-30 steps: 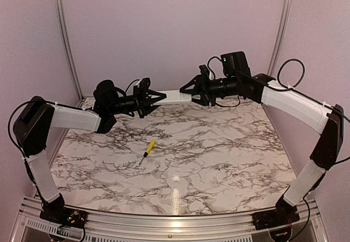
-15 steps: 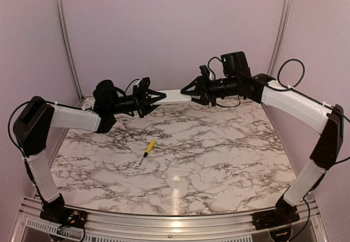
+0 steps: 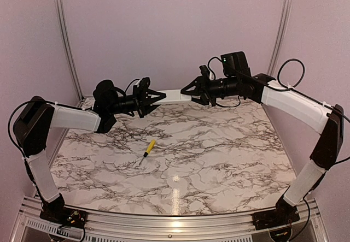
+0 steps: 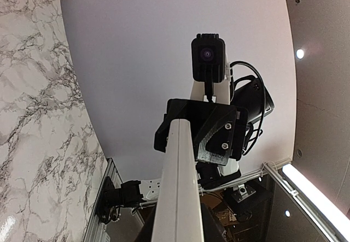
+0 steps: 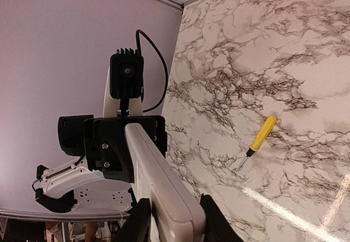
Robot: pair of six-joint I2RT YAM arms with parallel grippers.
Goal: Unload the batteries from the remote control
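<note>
The white remote control (image 3: 174, 95) is held level in the air above the back of the marble table, one end in each gripper. My left gripper (image 3: 160, 96) is shut on its left end. My right gripper (image 3: 186, 91) is partly open around its right end. In the left wrist view the remote (image 4: 178, 187) runs away from the camera to the right gripper. In the right wrist view the remote (image 5: 156, 176) runs to the left gripper, its rounded end between my fingers. The batteries are hidden; no battery recess shows.
A small yellow-handled screwdriver (image 3: 147, 149) lies on the marble table (image 3: 219, 154), left of centre; it also shows in the right wrist view (image 5: 257, 141). Pink walls and metal frame posts stand behind the table.
</note>
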